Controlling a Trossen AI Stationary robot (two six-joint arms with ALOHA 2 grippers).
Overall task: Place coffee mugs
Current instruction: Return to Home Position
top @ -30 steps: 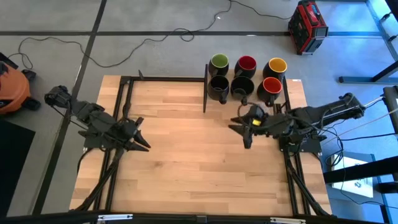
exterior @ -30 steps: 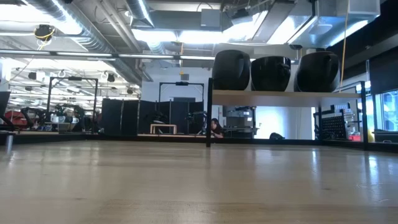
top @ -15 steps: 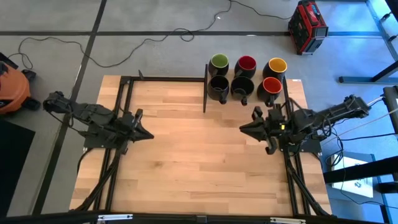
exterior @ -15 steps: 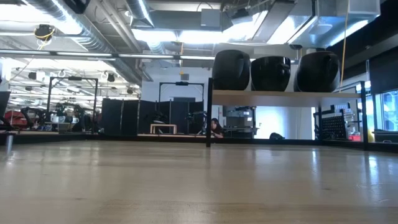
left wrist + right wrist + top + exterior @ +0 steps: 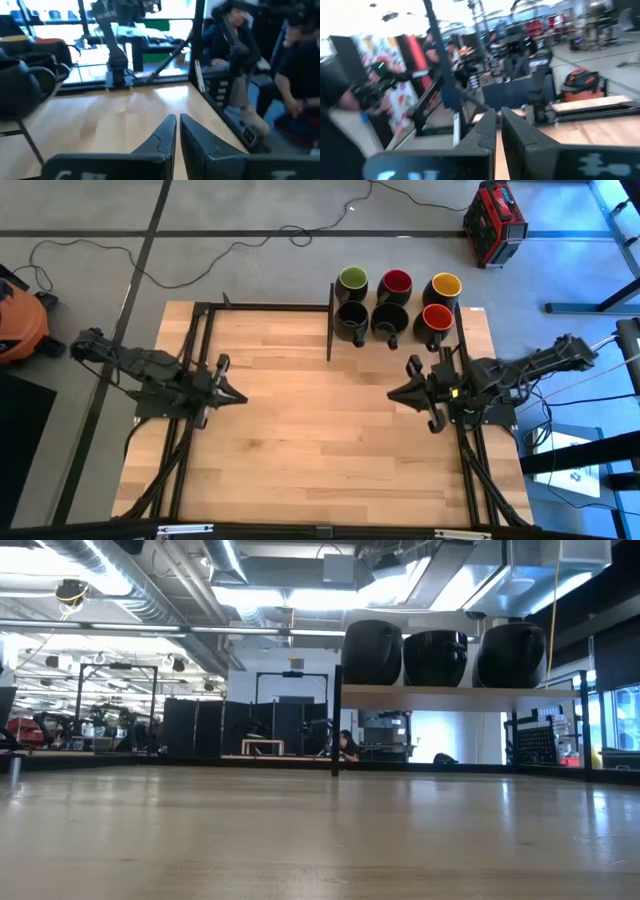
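Six coffee mugs stand in two rows on a raised shelf (image 5: 440,692) at the table's far right. The far row has green (image 5: 352,279), red (image 5: 397,281) and yellow (image 5: 445,285) insides. The near row has two black (image 5: 352,318) (image 5: 389,318) and one red (image 5: 436,317). The low view shows three dark mugs (image 5: 436,657) resting on their bottoms. My left gripper (image 5: 240,398) (image 5: 177,131) hovers shut over the table's left half with nothing in it. My right gripper (image 5: 392,394) (image 5: 497,125) hovers shut, holding nothing, nearer than the mugs at the right.
A black frame post (image 5: 330,330) stands at the shelf's left end. Bare wood (image 5: 310,420) lies between the two grippers. An orange vacuum (image 5: 18,320) and a red case (image 5: 494,222) sit on the floor off the table. People (image 5: 235,45) show beyond the table.
Both grippers have shut, holding nothing. My right gripper has drawn back from the mugs toward the table's right edge and levelled out. My left gripper has turned a little and settled pointing toward the table's right. The mugs have not moved.
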